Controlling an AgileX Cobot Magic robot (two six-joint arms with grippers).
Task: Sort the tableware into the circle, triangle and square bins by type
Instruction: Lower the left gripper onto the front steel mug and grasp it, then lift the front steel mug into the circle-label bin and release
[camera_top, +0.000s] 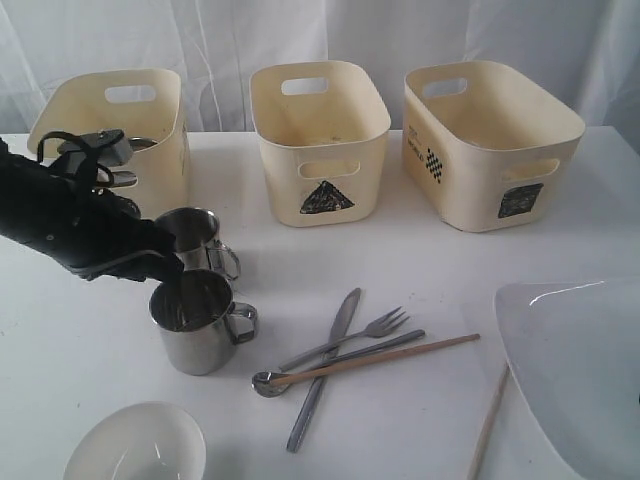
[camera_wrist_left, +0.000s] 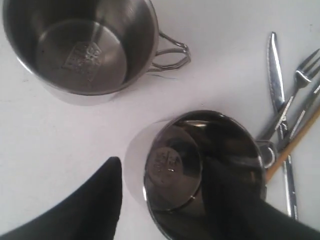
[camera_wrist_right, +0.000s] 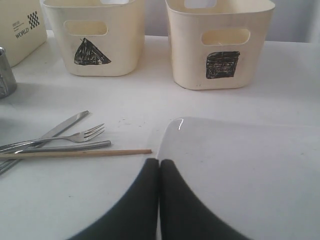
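**A:** Where's the left tool (camera_wrist_left: 162, 175)?

**B:** Its fingers are about half open across the rim of the nearer steel mug (camera_top: 195, 325). One finger is down inside and the other is outside the wall, and neither visibly clamps it. That mug stands upright on the white table (camera_top: 420, 260), just beside the second steel mug (camera_top: 192, 235).

**A:** And the right tool (camera_wrist_right: 159, 167)?

**B:** Its fingers are pressed together with nothing between them. It hangs over a corner of the large white rounded-square plate (camera_wrist_right: 240, 165), on the right side of the table.

**A:** Cutlery?

**B:** The steel knife (camera_top: 325, 365), steel fork (camera_top: 385, 325), steel spoon (camera_top: 345, 358) and one wooden chopstick (camera_top: 400, 353) lie crossed in a loose pile between the mugs and the plate. The other wooden chopstick (camera_top: 488, 425) lies apart, by the plate's edge.

**A:** Bins?

**B:** Three cream plastic bins stand along the back. The middle bin (camera_top: 320, 130) is marked with a triangle and the right bin (camera_top: 490, 140) with a square. The arm hides the mark on the left bin (camera_top: 60, 115). The white bowl (camera_top: 135, 445) sits at the near left.
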